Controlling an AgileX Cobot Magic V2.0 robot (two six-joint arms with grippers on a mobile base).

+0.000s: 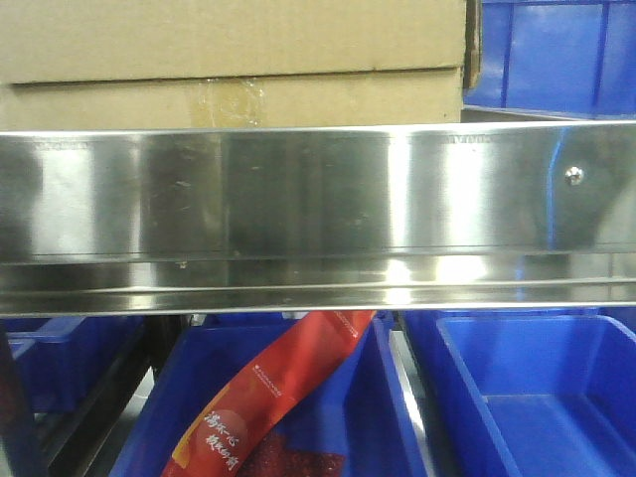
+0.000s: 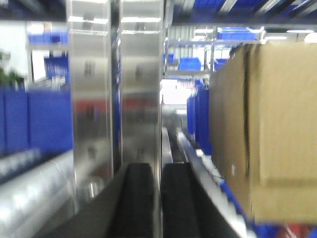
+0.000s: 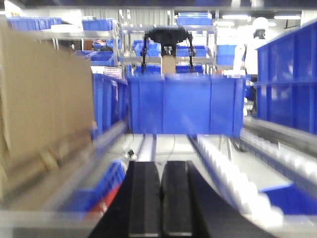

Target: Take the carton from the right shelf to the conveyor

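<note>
Shelf (image 1: 318, 199), steel-fronted, across near view. Carton (image 1: 229, 60) on it, behind that steel front, towards left, long axis left-right along shelf, broad creased face nearward. Flanked: right of left gripper (image 2: 159, 171), left of right gripper (image 3: 160, 168); neither plainly nearer. Both grippers pressed together, holding nothing.

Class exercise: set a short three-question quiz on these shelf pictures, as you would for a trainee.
1. True or false: the carton already lies on the conveyor.
2. In the front view, what lies in the blue bin just below the right shelf rail? A: a red packet. B: a bottle. C: nothing.
3. In the left wrist view, on which side of the left gripper does the carton stand?

Key: 1 false, it sits on the shelf behind the rail. 2 C. 3 right.
</note>
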